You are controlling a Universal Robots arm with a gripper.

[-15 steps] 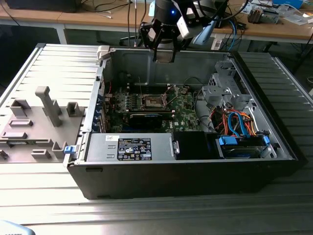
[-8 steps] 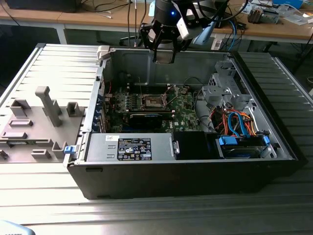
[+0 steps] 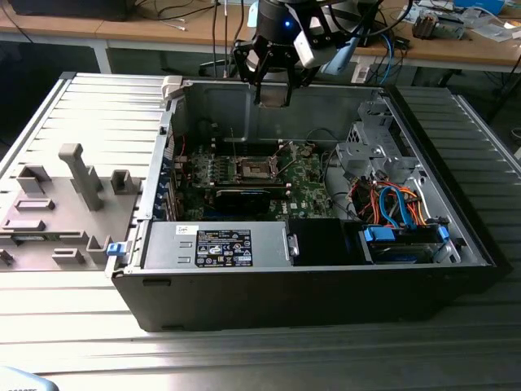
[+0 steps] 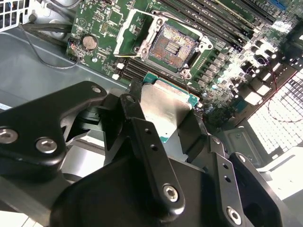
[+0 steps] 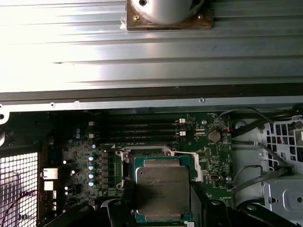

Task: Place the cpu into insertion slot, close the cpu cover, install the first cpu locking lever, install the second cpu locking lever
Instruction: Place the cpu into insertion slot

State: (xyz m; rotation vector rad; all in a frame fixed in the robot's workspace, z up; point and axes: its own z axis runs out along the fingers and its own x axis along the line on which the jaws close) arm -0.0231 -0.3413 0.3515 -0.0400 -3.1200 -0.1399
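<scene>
The cpu [image 4: 166, 109] was pinched flat between the two black fingers [image 4: 142, 130] of the gripper [image 3: 274, 90], its dull metal top facing the camera in the first wrist view [image 5: 163, 187]. In the exterior view it hung in the air above the open computer case [image 3: 456, 244], near the rear wall and well apart from the board.

The insertion slot [image 4: 171, 46] lay bare, its dark centre exposed. The cpu cover [image 4: 121, 35] stood swung open along one side of it. In the exterior view the slot [image 3: 259, 169] sat near the middle of the green motherboard [image 3: 308, 183], with nothing resting on it.

Close obstructions:
- A row of long memory slots [image 5: 137, 130] ran just beside the insertion slot.
- A coin battery [image 5: 214, 136] sat on the board near one corner of it.
- A long black card [image 3: 244, 198] lay across the board on the near side.

Further out:
- The power supply [image 3: 216, 244] filled the near edge of the case.
- A drive cage [image 3: 370, 147] and a tangle of coloured cables [image 3: 391, 204] crowded the exterior view's right.

The case walls closed in the board on all sides and the top was open. The case rested on a ribbed metal bench [image 3: 244, 358]. A grey fixture tray [image 3: 57, 204] lay outside the case on the exterior view's left.
</scene>
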